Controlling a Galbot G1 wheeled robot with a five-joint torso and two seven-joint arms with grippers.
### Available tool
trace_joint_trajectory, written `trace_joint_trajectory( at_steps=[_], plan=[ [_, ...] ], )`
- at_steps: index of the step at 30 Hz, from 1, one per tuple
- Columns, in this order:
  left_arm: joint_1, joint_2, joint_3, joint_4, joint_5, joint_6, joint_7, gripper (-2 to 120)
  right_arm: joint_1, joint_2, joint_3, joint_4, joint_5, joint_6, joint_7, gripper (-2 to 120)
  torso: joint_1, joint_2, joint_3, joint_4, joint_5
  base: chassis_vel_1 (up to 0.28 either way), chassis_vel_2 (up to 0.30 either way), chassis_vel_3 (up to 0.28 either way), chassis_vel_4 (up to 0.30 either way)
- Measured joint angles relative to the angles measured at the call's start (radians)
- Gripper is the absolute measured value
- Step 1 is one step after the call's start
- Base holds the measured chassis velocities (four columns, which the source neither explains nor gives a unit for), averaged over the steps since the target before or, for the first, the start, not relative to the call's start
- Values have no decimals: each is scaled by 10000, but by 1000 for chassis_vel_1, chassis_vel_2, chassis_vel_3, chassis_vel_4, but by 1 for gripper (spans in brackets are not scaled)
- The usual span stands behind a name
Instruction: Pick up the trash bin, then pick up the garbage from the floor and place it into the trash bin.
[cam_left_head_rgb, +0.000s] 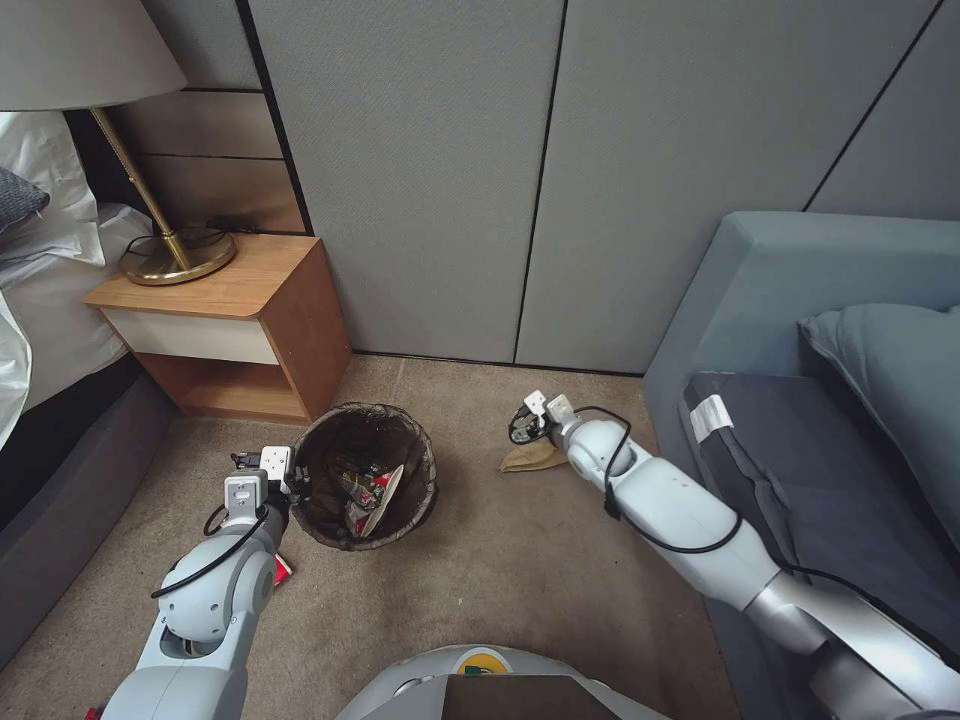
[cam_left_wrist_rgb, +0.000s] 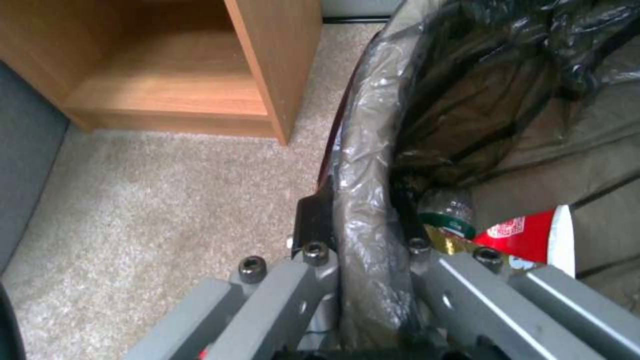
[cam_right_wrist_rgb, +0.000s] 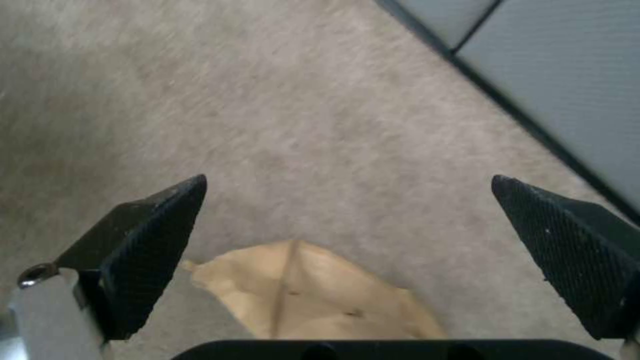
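At nine o'clock in the head view a nightstand (cam_left_head_rgb: 225, 320) with a brass lamp (cam_left_head_rgb: 175, 255) stands against the wall, the carpet (cam_left_head_rgb: 520, 560) spreading below it. At about seven o'clock the left gripper (cam_left_head_rgb: 285, 478) sits at the bin's (cam_left_head_rgb: 425, 480) nine-o'clock rim; in the left wrist view its fingers (cam_left_wrist_rgb: 313, 220) are closed narrow on the bagged rim (cam_left_wrist_rgb: 363, 200), one outside the wall, one inside. The bin stands on the carpet just right of the nightstand's lower corner, and holds a red-and-white cup (cam_left_head_rgb: 385, 495), a bottle (cam_left_wrist_rgb: 450, 212) and wrappers. Right of the bin, near centre, a tan paper scrap (cam_left_head_rgb: 530, 458) lies flat on the carpet. The right gripper (cam_left_head_rgb: 535, 420) hangs just over it at its twelve-o'clock edge. In the right wrist view the fingers (cam_right_wrist_rgb: 150, 240) are spread wide, and the scrap (cam_right_wrist_rgb: 313, 290) lies between them, nearer their base than their tips, apart from both pads. At three o'clock sits a grey sofa (cam_left_head_rgb: 800, 400).
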Motion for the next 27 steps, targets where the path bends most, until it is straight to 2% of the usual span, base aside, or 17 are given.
trace_joint_trajectory(
  at_steps=[7, 18, 27],
  plan=[
    [-49, -72, -57, 91, 0, 0, -3, 3, -415, -183, -579, -246, -1097, 207, -293, 100, 0, 0, -1, -4, -1, 0, 0, 0, 0],
    [-171, -125, -3, 257, 16, 0, 10, 3, -993, -215, -1305, -409, -1730, 243, -321, 100, 0, 0, -1, -1, 0, 0, 0, 0, 0],
    [-202, -114, -12, 310, 7, 0, 28, 3, -1190, -215, -1437, -868, -2243, 419, -452, 100, 0, 0, -1, -1, 0, 0, 0, 0, 0]
  ],
)
